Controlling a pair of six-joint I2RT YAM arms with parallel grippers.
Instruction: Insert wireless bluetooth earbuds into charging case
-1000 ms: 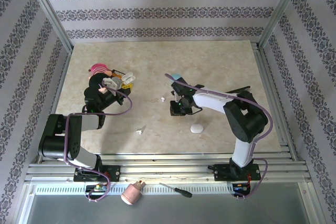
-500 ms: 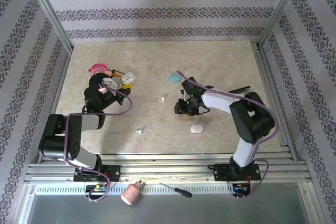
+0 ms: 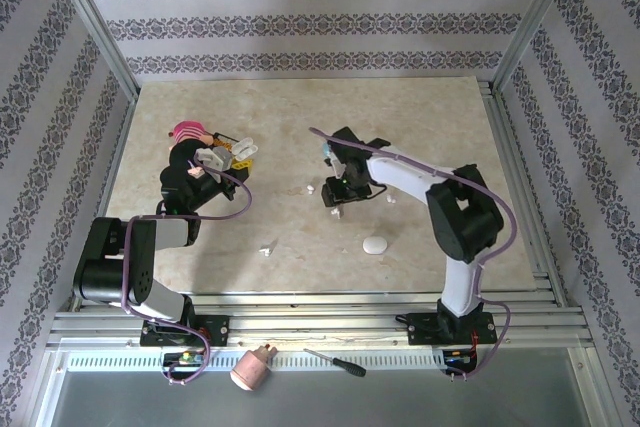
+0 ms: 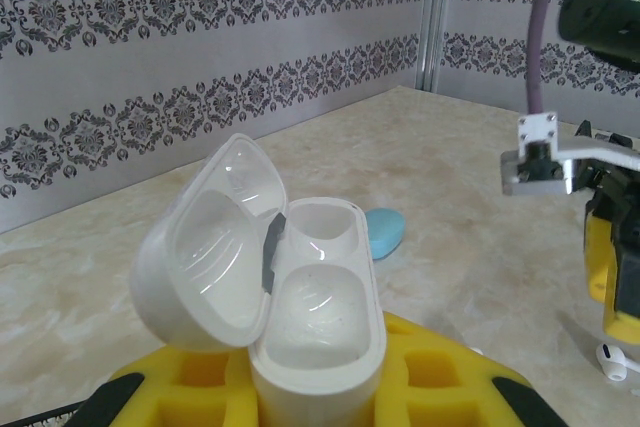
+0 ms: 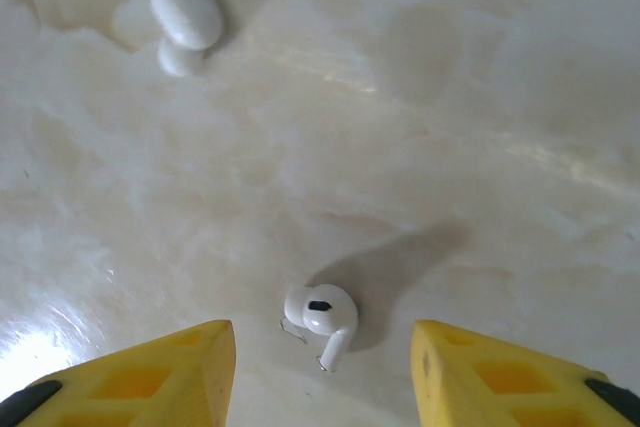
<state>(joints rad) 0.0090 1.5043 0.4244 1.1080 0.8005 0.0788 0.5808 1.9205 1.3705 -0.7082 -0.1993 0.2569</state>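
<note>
My left gripper (image 4: 315,377) is shut on a white charging case (image 4: 300,297) that stands upright between its yellow fingers (image 4: 440,372), lid swung open to the left and both wells bare. In the top view this gripper (image 3: 225,154) sits at the left of the table. My right gripper (image 5: 322,339) hangs open just above the table, with a white earbud (image 5: 322,315) lying between its yellow fingertips and not touched by them. A second white earbud (image 5: 185,15) lies farther off. In the top view the right gripper (image 3: 337,193) is mid-table, with an earbud (image 3: 310,188) just left of it.
A blue closed case (image 4: 385,232) lies on the table behind the right gripper. A white closed case (image 3: 374,244) and another small white bud (image 3: 268,247) lie nearer the front. A screwdriver (image 3: 335,363) and a pinkish object (image 3: 252,369) rest on the front rail.
My right gripper has gone from shut to open and has moved a little back and left across the table. The left gripper and its case have not moved.
</note>
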